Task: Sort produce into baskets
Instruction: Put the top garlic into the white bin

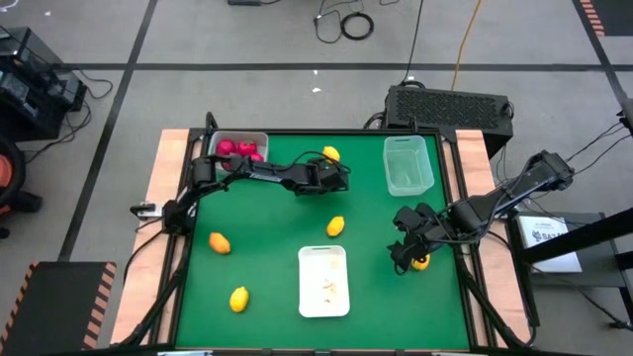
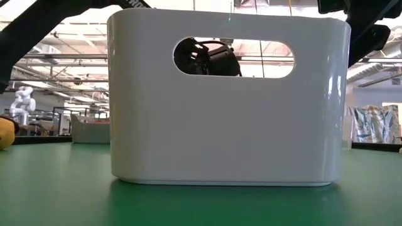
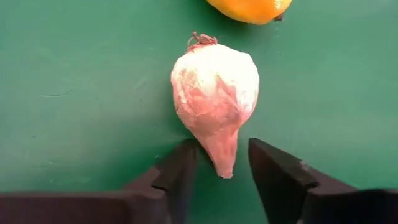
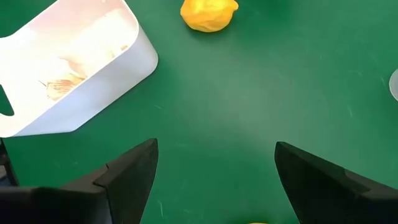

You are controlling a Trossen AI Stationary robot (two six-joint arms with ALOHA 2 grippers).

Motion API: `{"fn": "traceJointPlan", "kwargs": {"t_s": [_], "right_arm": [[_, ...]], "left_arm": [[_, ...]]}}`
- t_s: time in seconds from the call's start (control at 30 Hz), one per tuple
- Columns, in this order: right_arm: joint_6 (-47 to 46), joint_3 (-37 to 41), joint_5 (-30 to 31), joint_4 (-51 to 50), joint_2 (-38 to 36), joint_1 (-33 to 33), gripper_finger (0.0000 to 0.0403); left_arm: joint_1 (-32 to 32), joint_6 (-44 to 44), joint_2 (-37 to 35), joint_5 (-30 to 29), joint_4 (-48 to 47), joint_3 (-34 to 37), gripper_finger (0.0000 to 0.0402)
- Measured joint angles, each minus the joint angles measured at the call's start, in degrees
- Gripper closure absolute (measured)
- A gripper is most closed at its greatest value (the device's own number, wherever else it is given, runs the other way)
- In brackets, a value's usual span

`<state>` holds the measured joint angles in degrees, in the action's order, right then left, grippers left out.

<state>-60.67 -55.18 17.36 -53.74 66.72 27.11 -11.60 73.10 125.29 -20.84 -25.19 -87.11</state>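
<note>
A white garlic bulb (image 3: 214,93) lies on its side on the green table, just short of a yellow lemon (image 3: 249,9). My left gripper (image 3: 222,177) is low over it and open, one finger on each side of the bulb's pointed end; in the high view the gripper (image 1: 331,178) hides the bulb. My right gripper (image 4: 214,168) hangs open above bare table at the right, with a lemon (image 1: 420,263) just beneath it. One basket (image 1: 259,140) at the far left holds red produce (image 1: 237,150). A pale green basket (image 1: 407,164) stands far right. My left gripper comes down at a slant along the bulb, its fingers flanking the bulb's pointed end (image 3: 224,163), which rests on the table. One fingertip (image 3: 188,152) lies right by the bulb's lower side. Whether it touches, I cannot tell.
A white basket (image 1: 324,259) with garlic scraps stands near the front middle and fills the low view (image 2: 226,125). Loose lemons lie at the centre (image 1: 336,225), at the left (image 1: 220,242) and at the near left (image 1: 238,298). Wooden rails edge the table.
</note>
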Motion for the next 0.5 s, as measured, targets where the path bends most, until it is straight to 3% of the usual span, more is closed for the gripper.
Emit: {"fn": "traceJointPlan", "kwargs": {"t_s": [0.3,0.5], "right_arm": [[-1.16,0.0,-1.25,0.02,0.0,0.0,0.009],[-1.68,0.0,-1.43,0.08,0.0,0.04,0.009]], "left_arm": [[-0.01,-0.84,0.2,-0.63,0.49,0.06,0.0383],[-0.2,-7.49,-1.59,1.24,-0.75,0.19,0.0387]]}}
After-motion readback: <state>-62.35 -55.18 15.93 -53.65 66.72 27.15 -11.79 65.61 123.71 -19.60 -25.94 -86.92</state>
